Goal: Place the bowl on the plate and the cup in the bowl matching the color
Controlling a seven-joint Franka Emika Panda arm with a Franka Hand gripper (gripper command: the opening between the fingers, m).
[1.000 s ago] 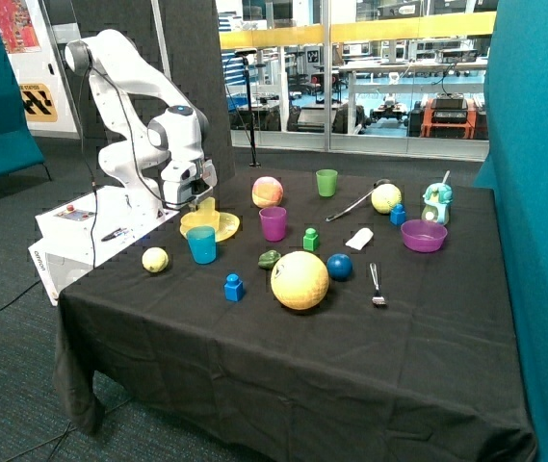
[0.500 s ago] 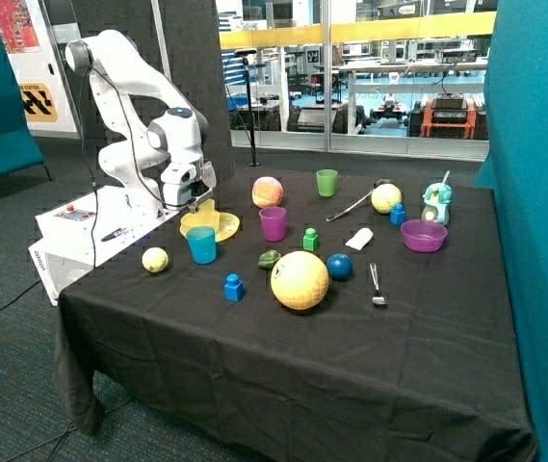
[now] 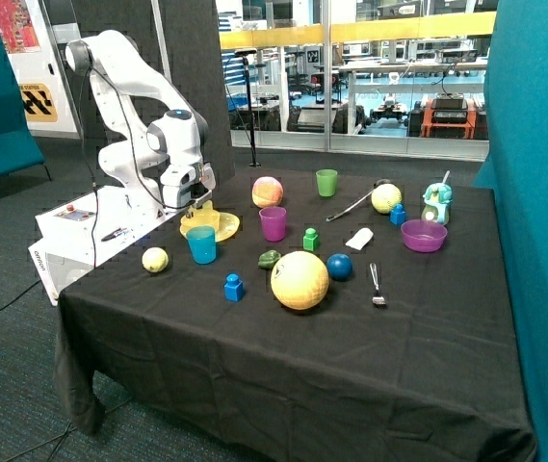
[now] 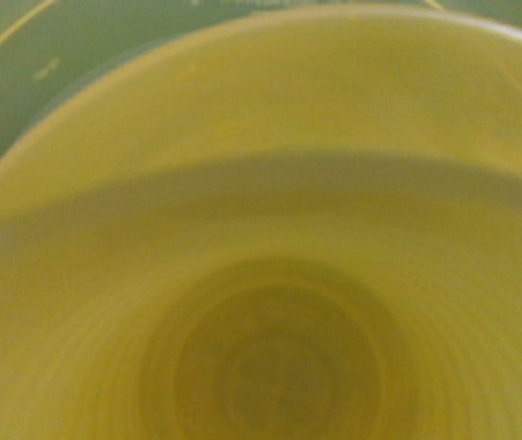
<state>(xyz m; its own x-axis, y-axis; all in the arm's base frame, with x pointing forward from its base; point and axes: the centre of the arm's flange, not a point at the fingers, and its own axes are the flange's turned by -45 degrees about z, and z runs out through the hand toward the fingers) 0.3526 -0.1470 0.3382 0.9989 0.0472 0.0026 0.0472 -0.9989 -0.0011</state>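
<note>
The cup (image 3: pixel 205 207) is sitting in the bowl (image 3: pixel 199 223) on the plate (image 3: pixel 223 228), at the far left of the surface (image 3: pixel 370 337). Since a second ago, the gripper (image 3: pixel 196 203) is lowering slightly over the cup; finger state cannot be determined. The stacking appears complete. In the wrist view, the cup (image 4: pixel 270 302) is showing empty. The teal cup (image 3: pixel 201 244) is standing just in front.
</note>
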